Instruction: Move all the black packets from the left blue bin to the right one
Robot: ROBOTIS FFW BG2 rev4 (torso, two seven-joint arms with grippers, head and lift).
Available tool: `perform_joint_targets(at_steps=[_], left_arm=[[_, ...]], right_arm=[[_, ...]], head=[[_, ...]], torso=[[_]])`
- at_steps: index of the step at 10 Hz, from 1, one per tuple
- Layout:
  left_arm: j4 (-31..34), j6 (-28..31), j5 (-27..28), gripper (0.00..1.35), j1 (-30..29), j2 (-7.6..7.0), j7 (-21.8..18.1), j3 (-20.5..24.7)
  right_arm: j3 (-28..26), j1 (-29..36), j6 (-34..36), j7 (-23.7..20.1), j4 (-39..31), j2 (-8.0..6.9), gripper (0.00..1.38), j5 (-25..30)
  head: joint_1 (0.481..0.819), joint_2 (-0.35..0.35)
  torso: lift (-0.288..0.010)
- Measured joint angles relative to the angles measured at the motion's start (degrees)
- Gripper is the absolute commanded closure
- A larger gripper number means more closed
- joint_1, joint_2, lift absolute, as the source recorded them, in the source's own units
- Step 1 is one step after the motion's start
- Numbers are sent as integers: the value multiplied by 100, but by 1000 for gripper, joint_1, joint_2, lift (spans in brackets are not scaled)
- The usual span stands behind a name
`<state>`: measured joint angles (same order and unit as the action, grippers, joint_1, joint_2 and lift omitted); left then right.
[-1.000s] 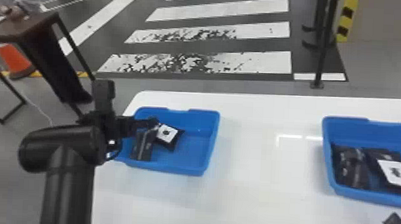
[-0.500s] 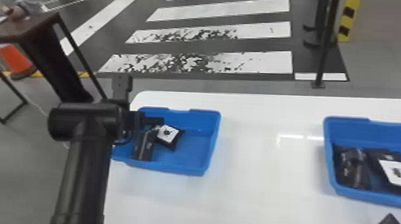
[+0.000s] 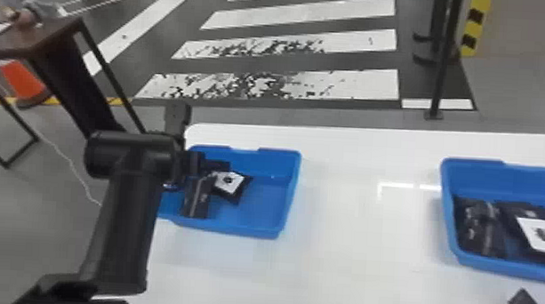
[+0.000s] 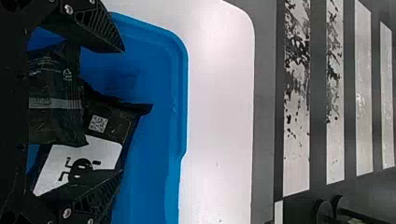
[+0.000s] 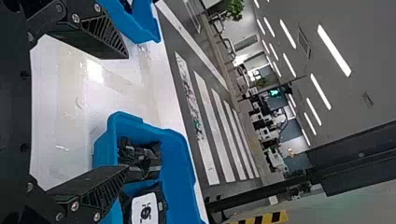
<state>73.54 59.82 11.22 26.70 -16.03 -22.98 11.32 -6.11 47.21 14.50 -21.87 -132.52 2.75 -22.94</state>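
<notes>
Black packets [image 3: 198, 198]: two seen in left bin [image 3: 284, 199], two in right bin [image 3: 449, 207]. Left pair: one dark, crinkly, with a thin grey band; its edge laps the labelled packet [image 3: 230, 182]. That one is tilted, shiny film, flat sealed end, white panel with a black cartoon figure, small square code. Right pair side by side: a wrinkled glossy packet [image 3: 479, 227] and a flatter one [image 3: 541, 234] with a white rounded panel, same sort of figure. Both bins smooth blue plastic, rounded corners, rolled rims, on a glossy white bench [image 3: 350, 256].

Left gripper [image 3: 225, 165] over left bin, fingers [image 4: 100, 28] spread around the packets, nothing clenched; one overlaps the white panel in the left wrist view. Right gripper [image 3: 519, 302] near right bin, fingers ribbed, wedge-shaped, parted, holding nothing.
</notes>
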Motion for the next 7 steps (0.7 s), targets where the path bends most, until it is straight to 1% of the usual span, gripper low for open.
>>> perform_joint_targets(at_steps=[2, 4, 5, 6, 7], left_arm=[[-489, -303, -93, 119, 133, -37, -148, -103], [-872, -617, -324, 125, 169, -35, -217, -167], [-995, -668, -428, 243, 171, -20, -217, -174], [-1093, -694, -512, 797, 172, -9, -224, -172], [-1137, -805, -569, 1072, 140, 14, -195, -140]], right_arm=[[27, -51, 11, -11, 63, 0, 193, -22], [60, -120, 21, -50, 152, 0, 193, -65], [65, -132, 33, -55, 182, -1, 193, -105], [70, -141, 40, -55, 199, -2, 193, -124], [71, -144, 41, -64, 214, 2, 193, -150]], head=[[695, 308], [695, 296], [695, 289], [695, 284], [695, 283]], torso=[[-140], [-140], [-140], [-140], [-140]])
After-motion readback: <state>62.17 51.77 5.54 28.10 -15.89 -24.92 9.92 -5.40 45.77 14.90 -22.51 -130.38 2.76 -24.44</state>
